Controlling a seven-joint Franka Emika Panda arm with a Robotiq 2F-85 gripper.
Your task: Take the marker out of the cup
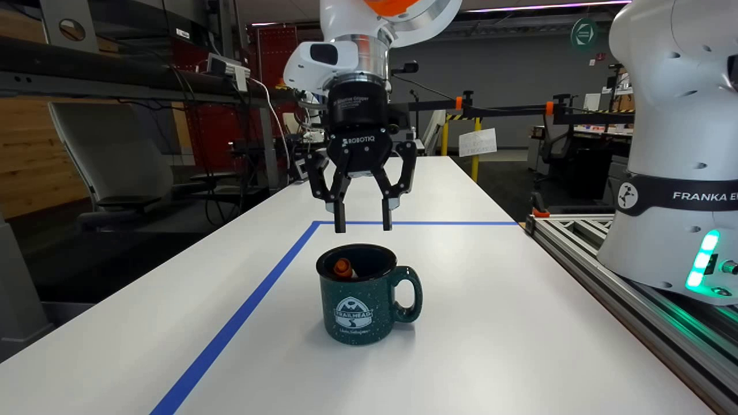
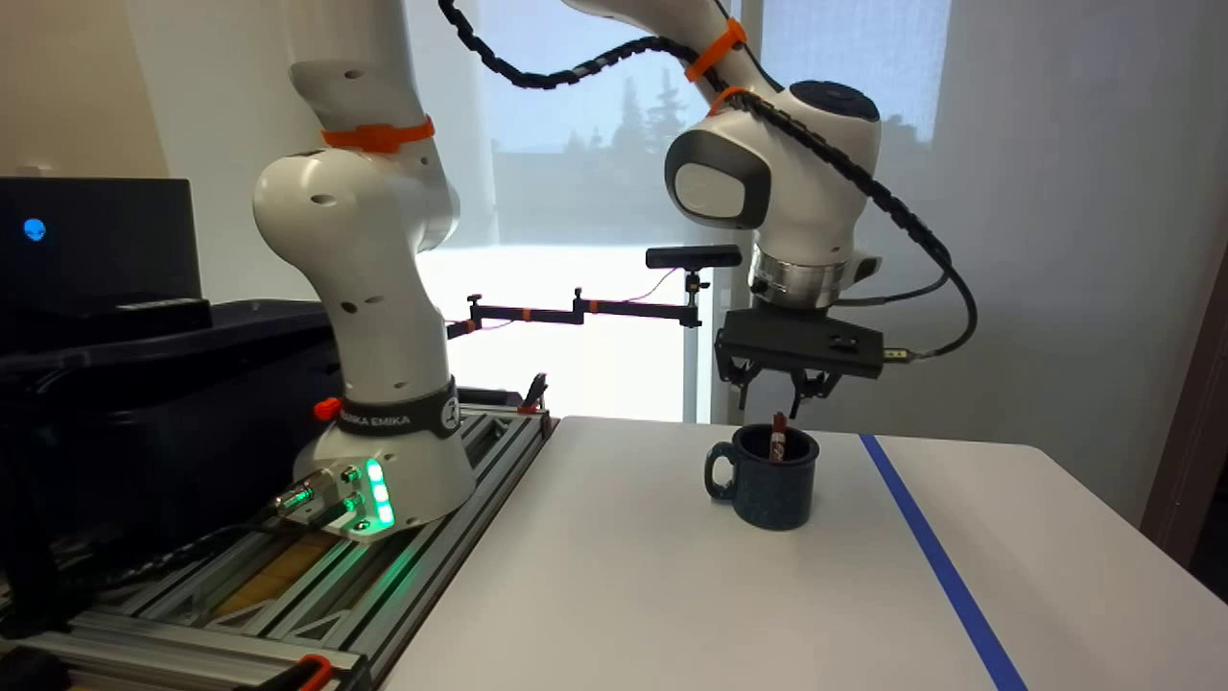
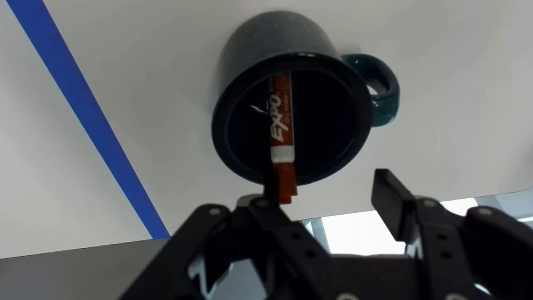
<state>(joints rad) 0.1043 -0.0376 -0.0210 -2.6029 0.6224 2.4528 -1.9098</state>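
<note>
- Counter (image 1: 490, 340) is white with a bit of sheen, and blue tape (image 1: 242, 317) runs along it, two strips meeting at a corner in an exterior view.
- Room's pretty busy: gray chair (image 1: 109, 150) beside the counter, paper sign (image 1: 478, 142) on a yellow post (image 1: 474, 167), black laptop (image 2: 96, 250) with a glowing blue alien-head logo, and a big bright window (image 2: 576, 211) behind the white Franka arm (image 2: 815, 154).
- Robot base (image 1: 657, 248) sits on metal rails (image 2: 427, 585) right along the counter's edge, green lights (image 1: 702, 259) on.
- Fingers (image 1: 339, 218) are spread well apart, more or less parallel, tips aimed down over the speckled green mug (image 1: 360, 302).
- They're gripping only air: an exterior view shows a clear gap between the tips and the red Expo dry-erase marker (image 3: 283, 121) below. Wrist view has one finger overlapping the edge of the cap (image 3: 287, 177), but that's just how it lines up from there.
- Mug stands upright near the tape, not touching it. White Trailhead emblem (image 1: 353, 312) on its side, loop handle (image 1: 416, 294) toward the robot base.
- Marker's in the mug, tilted, capped end up and sticking past the rim (image 3: 219, 121). Lower end disappears behind that rim in the wrist view, so can't tell exactly where it rests.
</note>
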